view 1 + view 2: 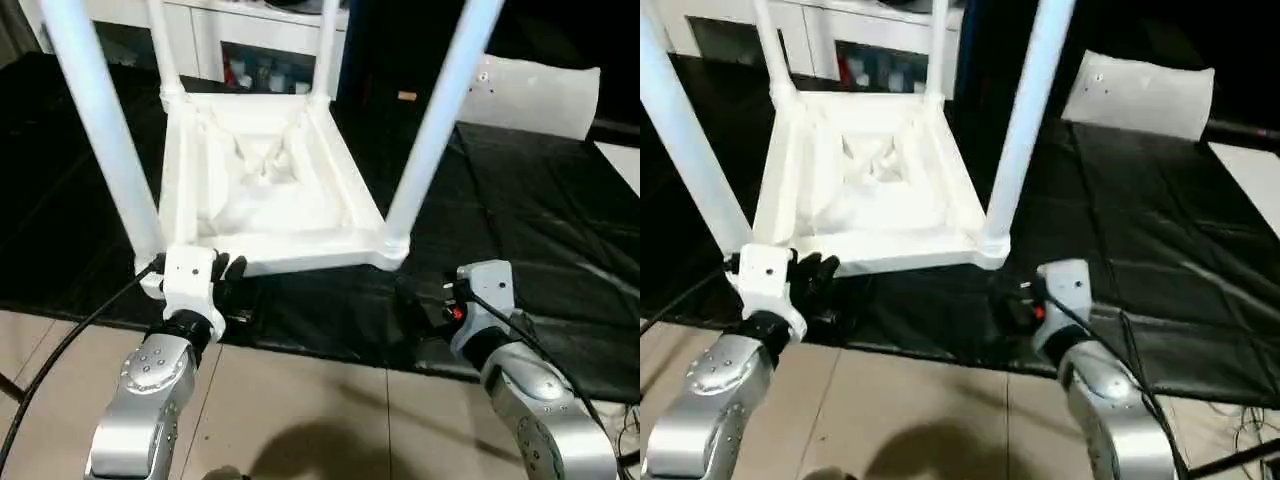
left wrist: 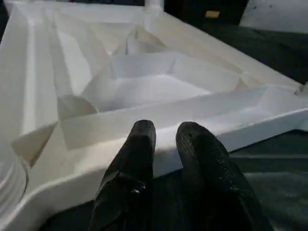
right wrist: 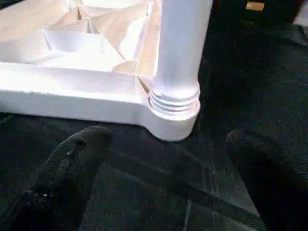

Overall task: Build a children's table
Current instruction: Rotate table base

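Lying upside down on black matting [image 1: 540, 210], the children's table [image 1: 265, 175] is seen with all four legs fitted.

White moulded plastic; the ribbed underside is turned up, with raised walls round a sunken centre panel. Four white tube legs rise from round corner sockets; a near leg [image 1: 435, 120] is seated in its socket [image 3: 174, 111], where threaded rings are visible at the joint. The left gripper [image 1: 222, 275] is held at the near edge by the near-left corner, jaws narrowly apart with nothing seen between them; touch with the rim cannot be told. The right gripper [image 1: 1015, 300] is held just short of the near-right socket, jaws spread wide, empty. A flat white board [image 1: 540, 90] lies beyond.
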You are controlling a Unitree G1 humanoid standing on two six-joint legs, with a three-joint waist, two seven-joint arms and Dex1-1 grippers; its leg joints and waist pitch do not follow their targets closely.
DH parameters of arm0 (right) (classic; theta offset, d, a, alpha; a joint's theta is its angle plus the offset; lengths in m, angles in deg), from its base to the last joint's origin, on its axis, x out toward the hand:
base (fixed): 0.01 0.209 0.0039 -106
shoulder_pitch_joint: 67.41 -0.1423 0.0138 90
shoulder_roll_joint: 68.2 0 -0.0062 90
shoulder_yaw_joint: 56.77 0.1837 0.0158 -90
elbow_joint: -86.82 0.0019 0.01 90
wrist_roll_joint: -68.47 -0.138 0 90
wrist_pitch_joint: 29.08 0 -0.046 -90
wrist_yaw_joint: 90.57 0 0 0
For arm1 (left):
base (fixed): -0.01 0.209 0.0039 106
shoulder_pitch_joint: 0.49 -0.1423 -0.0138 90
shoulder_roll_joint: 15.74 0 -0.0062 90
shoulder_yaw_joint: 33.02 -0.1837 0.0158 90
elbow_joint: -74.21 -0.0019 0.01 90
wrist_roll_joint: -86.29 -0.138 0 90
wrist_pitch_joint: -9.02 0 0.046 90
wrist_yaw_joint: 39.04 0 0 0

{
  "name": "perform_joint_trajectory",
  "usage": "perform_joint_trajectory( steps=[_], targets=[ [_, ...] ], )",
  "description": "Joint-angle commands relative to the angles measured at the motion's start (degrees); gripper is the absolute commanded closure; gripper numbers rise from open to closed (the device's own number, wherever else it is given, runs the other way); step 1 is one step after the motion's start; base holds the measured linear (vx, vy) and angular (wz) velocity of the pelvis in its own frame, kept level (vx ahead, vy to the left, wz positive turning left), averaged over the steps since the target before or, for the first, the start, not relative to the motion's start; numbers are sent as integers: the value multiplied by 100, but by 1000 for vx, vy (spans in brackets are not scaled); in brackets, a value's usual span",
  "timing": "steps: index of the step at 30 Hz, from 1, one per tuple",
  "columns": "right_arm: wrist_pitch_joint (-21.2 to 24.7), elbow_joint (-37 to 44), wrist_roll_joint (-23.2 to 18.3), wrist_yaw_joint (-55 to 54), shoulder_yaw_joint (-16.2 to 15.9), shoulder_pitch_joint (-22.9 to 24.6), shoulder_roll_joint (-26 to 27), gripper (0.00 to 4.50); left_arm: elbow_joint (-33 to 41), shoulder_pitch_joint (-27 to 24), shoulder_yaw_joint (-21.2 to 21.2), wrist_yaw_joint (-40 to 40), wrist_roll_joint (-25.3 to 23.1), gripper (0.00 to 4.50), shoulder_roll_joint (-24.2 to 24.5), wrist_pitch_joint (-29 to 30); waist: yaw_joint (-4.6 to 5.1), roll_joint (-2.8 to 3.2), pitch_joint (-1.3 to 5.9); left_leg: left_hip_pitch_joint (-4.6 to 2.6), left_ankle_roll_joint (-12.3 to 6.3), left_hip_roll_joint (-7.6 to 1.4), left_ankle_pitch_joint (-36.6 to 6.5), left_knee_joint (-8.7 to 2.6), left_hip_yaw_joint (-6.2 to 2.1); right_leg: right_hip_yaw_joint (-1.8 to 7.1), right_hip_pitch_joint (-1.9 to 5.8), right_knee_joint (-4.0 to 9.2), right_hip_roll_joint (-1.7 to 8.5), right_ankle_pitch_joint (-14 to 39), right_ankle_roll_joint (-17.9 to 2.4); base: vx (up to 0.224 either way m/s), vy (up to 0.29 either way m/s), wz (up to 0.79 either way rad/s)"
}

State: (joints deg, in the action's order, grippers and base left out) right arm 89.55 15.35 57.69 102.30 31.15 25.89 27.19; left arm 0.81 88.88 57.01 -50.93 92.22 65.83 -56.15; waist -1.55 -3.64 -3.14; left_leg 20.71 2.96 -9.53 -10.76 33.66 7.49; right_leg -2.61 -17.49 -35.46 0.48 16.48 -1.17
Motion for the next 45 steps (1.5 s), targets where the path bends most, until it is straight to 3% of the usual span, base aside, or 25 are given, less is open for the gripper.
perform_joint_trajectory(
  steps=[1, 3, 4, 5, 6, 7, 8, 9, 11, 12, 13, 14, 15, 16, 17, 18, 19, 20, 21, 23, 26, 27, 29, 35, 45],
  targets=[
    [95, 173, -40, 28, 69, 44, -58, 0, 99, -24, -145, -101, 56, 347, 20, -47, 26, 49, 126, -191, -62, -347, -2563, -444, -48, 314, 112, 782, 621, 2752, -629, 57, 46, -3],
    [130, 190, -83, 62, 78, 67, -58, 0, 95, -38, -220, -167, 54, 347, 65, -66, 23, 35, 193, -194, -137, -373, -2207, -487, -43, 307, 228, 757, 594, 2301, -629, 72, 49, -2],
    [133, 197, -91, 66, 91, 76, -54, 0, 100, -53, -246, -186, 49, 347, 75, -85, 81, 185, 163, -730, 179, -546, -2510, -455, 74, 423, -156, 748, 388, 2331, -574, 69, 47, -15],
    [140, 205, -89, 70, 93, 81, -57, 0, 107, -70, -254, -196, 54, 347, 71, -106, 144, 97, 212, -1007, 322, -851, -2451, -605, -83, 240, -280, 355, 322, 1473, -563, 102, 35, -45],
    [152, 204, -72, 70, 78, 68, -70, 0, 119, -107, -213, -226, 104, 347, 51, -118, 191, 28, 158, -1060, 283, -1075, -2605, -748, -105, 166, -422, 53, 446, 980, -477, 102, 35, -45],
    [109, 205, -58, 92, 65, 68, -96, 0, 124, -125, -198, -252, 130, 347, 40, -140, 178, -157, 190, -642, -176, -780, -2454, -685, -111, 224, -142, 193, 630, 519, -480, 105, -2, -62],
    [88, 209, -51, 102, 61, 74, -112, 0, 129, -141, -194, -280, 154, 347, 35, -147, 95, -97, 235, -309, -331, -355, -2148, -422, 214, 459, 150, 478, 737, 200, -545, 97, -36, -25],
    [70, 216, -46, 103, 59, 84, -120, 0, 134, -154, -197, -293, 153, 347, 41, -156, -55, -138, 323, 273, -569, -133, -908, 313, 104, 982, 741, 776, 1239, 444, -720, 97, -36, -25],
    [69, 233, -49, 101, 57, 103, -122, 0, 139, -165, -210, -320, 146, 347, 73, -176, -37, -172, 364, 492, -575, -87, -285, 299, 9, 814, 816, 677, 939, 8, -709, 116, 23, -10],
    [68, 256, -54, 105, 51, 128, -129, 0, 146, -177, -239, -333, 137, 347, 113, -186, 81, 35, 367, 315, -669, -175, 410, -134, -80, 296, 646, 455, 362, -794, -410, 118, 43, -15],
    [68, 261, -51, 104, 44, 135, -129, 0, 145, -180, -245, -337, 129, 347, 129, -193, 145, 136, 414, 28, -864, -259, 608, -184, -201, 180, 520, 275, 192, -1038, -225, 161, 44, -8],
    [72, 271, -49, 106, 34, 143, -132, 0, 149, -187, -245, -339, 127, 347, 135, -198, 264, 223, 461, -565, -1327, -517, 799, -208, -483, 15, 35, -22, 155, -892, -144, 221, 39, 3],
    [75, 281, -47, 109, 28, 152, -133, 0, 154, -197, -245, -340, 127, 347, 138, -201, 536, 175, 559, -1194, -2922, -1096, 2726, -156, -1112, -39, -768, -592, 429, 501, 426, 221, 39, 3],
    [72, 295, -44, 121, 21, 172, -133, 0, 155, -215, -244, -343, 129, 347, 141, -213, 438, 150, 534, -1159, -3014, -1071, 3099, -73, -986, 0, -898, -647, 516, 368, 556, 197, 6, 8],
    [72, 295, -44, 121, 21, 172, -133, 0, 155, -215, -244, -343, 129, 347, 141, -213, 424, 114, 459, -970, -3005, -986, 3208, -112, -698, 4, -926, -660, 521, 64, 627, 106, 0, 1],
    [67, 295, -41, 121, 19, 179, -134, 0, 159, -224, -247, -348, 130, 347, 141, -219, 417, -37, 369, -484, -2719, -495, 1852, -321, -99, 20, -695, -287, 464, -684, 384, 106, 0, 1],
    [59, 296, -44, 122, 17, 188, -143, 0, 162, -232, -251, -354, 127, 347, 136, -219, 394, -197, 335, -320, -2291, -220, 689, -274, 178, 146, -527, 163, 518, -858, 186, 0, 0, 0],
    [52, 295, -48, 114, 27, 192, -149, 0, 168, -235, -271, -377, 114, 347, 153, -220, 375, -406, 433, -217, -1917, 74, -338, -105, 204, 398, -249, 373, 588, -454, 287, 6, -58, 0],
    [44, 292, -47, 107, 49, 195, -155, 0, 169, -228, -300, -390, 122, 347, 178, -189, 175, -387, 364, -33, -1219, 190, -1297, 410, 95, 904, 56, 839, 1246, 2425, 45, 6, -58, 0],
    [31, 285, -52, 111, 73, 194, -156, 0, 176, -231, -304, -469, 224, 347, 179, -201, 67, -330, 325, 156, -579, 4, -747, 574, -162, 938, 205, 885, 1412, 3387, -654, 8, -35, -7],
    [-59, 237, -122, 139, 166, 182, -127, 0, 181, -202, -331, -750, 496, 328, 228, -153, 292, -55, 296, -16, -227, -260, -179, -219, -194, 267, -145, 356, 581, 947, -843, 0, 0, 0],
    [-126, 219, -75, 113, 181, 171, -140, 0, 173, -175, -317, -826, 570, 328, 218, -171, 348, -49, 352, -249, -277, -307, 274, -147, -209, 246, -304, 231, 569, -447, -909, 0, 0, 0],
    [-85, 193, -190, 159, 253, 155, -124, 0, 95, -59, -395, -961, 529, 328, 314, -170, 335, -38, 395, -170, -303, -236, 1579, -80, -191, 279, -197, 162, 593, -2002, -1050, 27, 25, 4],
    [-427, 38, -120, 504, 181, 34, -335, 0, -633, 780, -850, -1795, 520, 328, 753, 96, 319, -59, 229, -158, 198, -278, -1682, -307, -127, 356, -207, 464, 725, 1069, -768, -23, -8, -1],
    [111, 11, -377, 1279, -8, -89, -939, 0, -2163, 2320, -1381, -2854, 448, 328, 1030, 683, 251, -43, 359, -57, -230, -237, -297, -235, -47, 363, -122, 378, 718, -271, -1023, -12, -18, 1]
  ],
)
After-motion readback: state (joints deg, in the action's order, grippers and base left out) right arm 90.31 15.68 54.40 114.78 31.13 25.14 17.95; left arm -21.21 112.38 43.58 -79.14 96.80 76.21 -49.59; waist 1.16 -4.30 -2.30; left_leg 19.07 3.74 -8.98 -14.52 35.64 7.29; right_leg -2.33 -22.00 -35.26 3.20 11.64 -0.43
